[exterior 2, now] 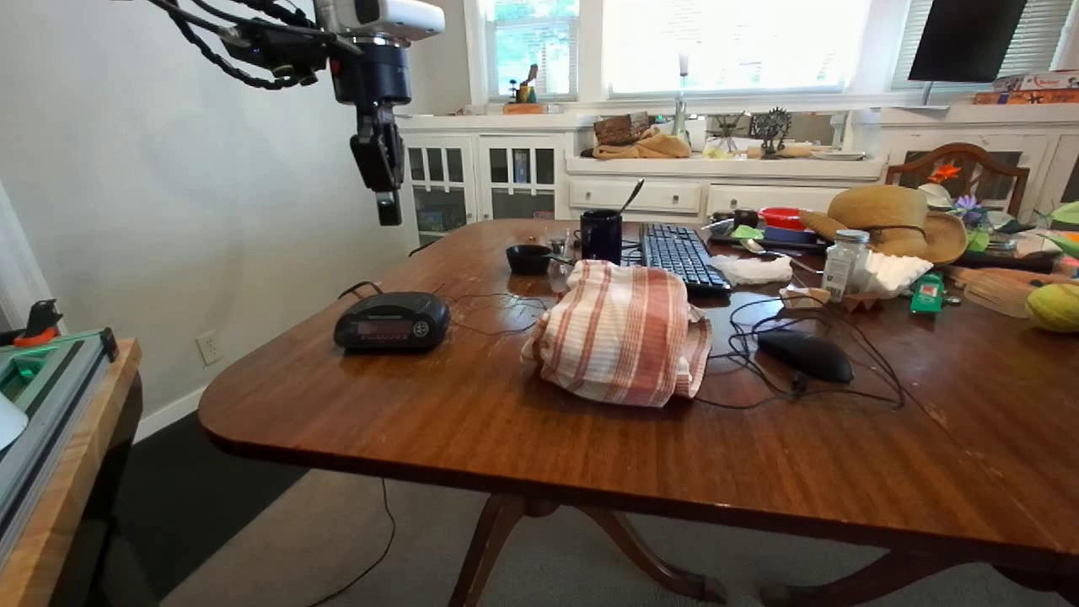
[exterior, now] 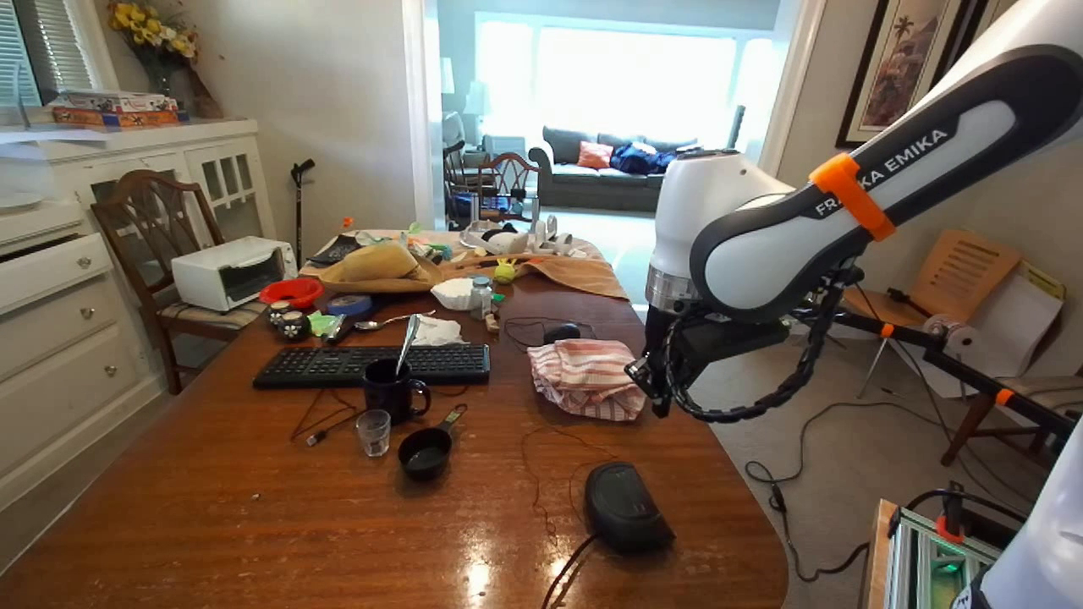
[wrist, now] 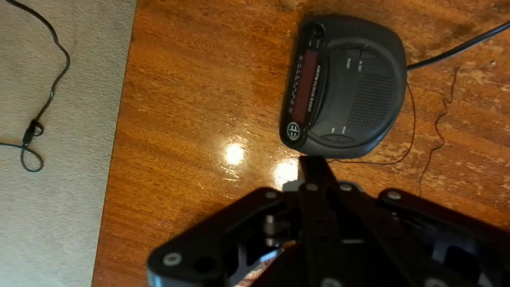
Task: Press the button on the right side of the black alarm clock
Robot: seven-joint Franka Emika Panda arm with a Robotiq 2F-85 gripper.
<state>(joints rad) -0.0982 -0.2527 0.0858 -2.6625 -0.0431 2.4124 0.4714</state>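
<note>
The black alarm clock lies on the wooden table near its end. In an exterior view its dark display shows, with a round logo at the display's right end. In the wrist view the clock shows from above, with an oval two-part button on its top at the logo end and another button at the opposite end. My gripper is shut and empty, pointing down well above the table. In the wrist view its fingertips appear just below the clock's logo-side edge. It also shows in an exterior view.
A striped cloth bundle lies beyond the clock. A black measuring cup, a small glass, a dark mug with a spoon and a keyboard stand further across. The clock's cord runs off over the table.
</note>
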